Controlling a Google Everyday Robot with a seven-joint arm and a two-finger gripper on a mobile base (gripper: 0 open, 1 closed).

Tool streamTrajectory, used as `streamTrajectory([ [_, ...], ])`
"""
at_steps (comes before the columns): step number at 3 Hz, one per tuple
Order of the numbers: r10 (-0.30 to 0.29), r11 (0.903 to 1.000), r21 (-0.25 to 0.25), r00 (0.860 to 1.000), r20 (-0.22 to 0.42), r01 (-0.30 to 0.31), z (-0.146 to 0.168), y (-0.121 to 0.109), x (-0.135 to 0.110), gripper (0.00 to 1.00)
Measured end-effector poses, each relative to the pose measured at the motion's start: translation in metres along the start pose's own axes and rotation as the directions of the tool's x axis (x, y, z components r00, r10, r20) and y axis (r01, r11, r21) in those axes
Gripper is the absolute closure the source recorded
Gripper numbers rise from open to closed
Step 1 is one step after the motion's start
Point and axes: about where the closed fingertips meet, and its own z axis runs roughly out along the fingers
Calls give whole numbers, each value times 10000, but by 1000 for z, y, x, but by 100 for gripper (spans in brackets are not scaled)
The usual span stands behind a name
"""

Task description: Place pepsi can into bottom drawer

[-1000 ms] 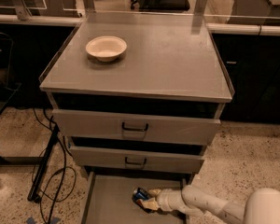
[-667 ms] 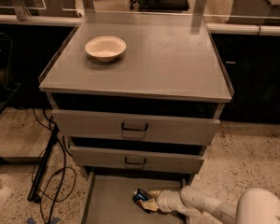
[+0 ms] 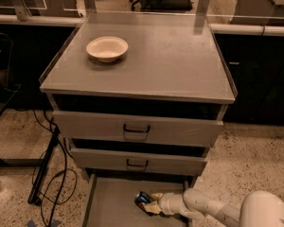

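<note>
The bottom drawer (image 3: 109,205) is pulled out at the foot of the grey cabinet, its flat grey floor showing. The pepsi can (image 3: 143,199), small and blue, lies low in the drawer near its middle. My gripper (image 3: 147,203) reaches in from the right on a white arm and sits at the can, its fingers around it.
A cream-white bowl (image 3: 107,48) stands on the cabinet top (image 3: 170,60) at the back left. The two upper drawers (image 3: 137,129) with dark handles stick out slightly above the bottom one. Black cables (image 3: 49,174) hang to the floor at the left. My white arm (image 3: 217,212) crosses the lower right.
The arm's elbow has shifted a little to the left at the lower right. The gripper and the can stay in the same spot in the drawer.
</note>
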Motion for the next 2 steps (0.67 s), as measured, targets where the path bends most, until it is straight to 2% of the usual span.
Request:
streamTrajectory([
  [2, 0, 10000, -1, 10000, 0, 0, 0, 0, 0, 3],
])
